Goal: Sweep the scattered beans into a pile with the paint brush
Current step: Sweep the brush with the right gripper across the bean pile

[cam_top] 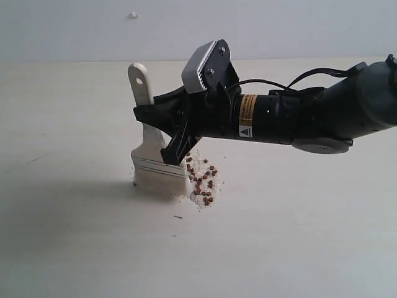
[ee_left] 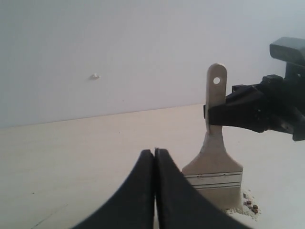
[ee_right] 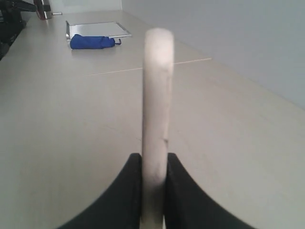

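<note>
Paint brush [cam_top: 158,162] stands upright on the table [cam_top: 298,248], bristles down; the sweep looks nearly done.
Right gripper [cam_top: 151,119] clamps its handle; left gripper [ee_left: 153,160] is pinched together, empty. Beans [cam_top: 201,180] lie loosely heaped against the bristles; next likely needs short strokes tucking in strays.

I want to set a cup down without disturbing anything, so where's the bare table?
Bare table lies left of the paint brush and in front of the beans. Crowded right of the brush, where the right gripper and arm hang over the beans.
</note>
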Available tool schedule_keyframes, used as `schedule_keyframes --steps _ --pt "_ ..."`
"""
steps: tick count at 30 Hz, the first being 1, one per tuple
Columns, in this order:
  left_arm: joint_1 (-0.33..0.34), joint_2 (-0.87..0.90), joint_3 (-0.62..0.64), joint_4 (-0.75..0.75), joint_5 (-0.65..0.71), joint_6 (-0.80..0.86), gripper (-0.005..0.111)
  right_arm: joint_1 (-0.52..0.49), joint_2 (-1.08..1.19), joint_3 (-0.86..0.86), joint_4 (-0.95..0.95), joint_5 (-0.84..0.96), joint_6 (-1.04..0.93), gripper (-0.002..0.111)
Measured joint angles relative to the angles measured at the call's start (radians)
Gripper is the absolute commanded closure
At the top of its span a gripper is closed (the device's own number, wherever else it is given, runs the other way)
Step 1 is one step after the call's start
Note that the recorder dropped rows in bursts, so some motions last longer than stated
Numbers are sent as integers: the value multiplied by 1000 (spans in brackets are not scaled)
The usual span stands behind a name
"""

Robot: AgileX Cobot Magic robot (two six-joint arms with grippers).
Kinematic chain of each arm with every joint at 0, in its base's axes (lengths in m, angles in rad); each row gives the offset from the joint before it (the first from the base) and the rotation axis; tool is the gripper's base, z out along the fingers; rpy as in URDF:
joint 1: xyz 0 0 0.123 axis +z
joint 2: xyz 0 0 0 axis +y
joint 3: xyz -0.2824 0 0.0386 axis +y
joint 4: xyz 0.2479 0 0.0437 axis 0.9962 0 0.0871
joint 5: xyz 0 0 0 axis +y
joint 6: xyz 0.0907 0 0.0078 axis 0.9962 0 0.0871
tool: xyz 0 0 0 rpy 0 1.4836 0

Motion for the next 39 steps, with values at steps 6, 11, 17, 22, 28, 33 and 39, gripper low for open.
schedule_keyframes --steps 6,11,17,22,28,33,39 --pt "0 0 0 0 0 0 107 0 -42 0 -10 8 53 108" --pt "0 0 0 0 0 0 107 27 -60 0 81 10 95 108" --pt "0 0 0 0 0 0 107 147 -20 0 502 73 84 108" --pt "0 0 0 0 0 0 107 259 29 -5 846 93 -28 108" --pt "0 0 0 0 0 0 107 375 71 -61 1236 162 -274 108" --pt "0 0 0 0 0 0 107 424 88 -127 1532 229 -591 108" --pt "0 0 0 0 0 0 107 431 87 -154 1687 241 -752 108"
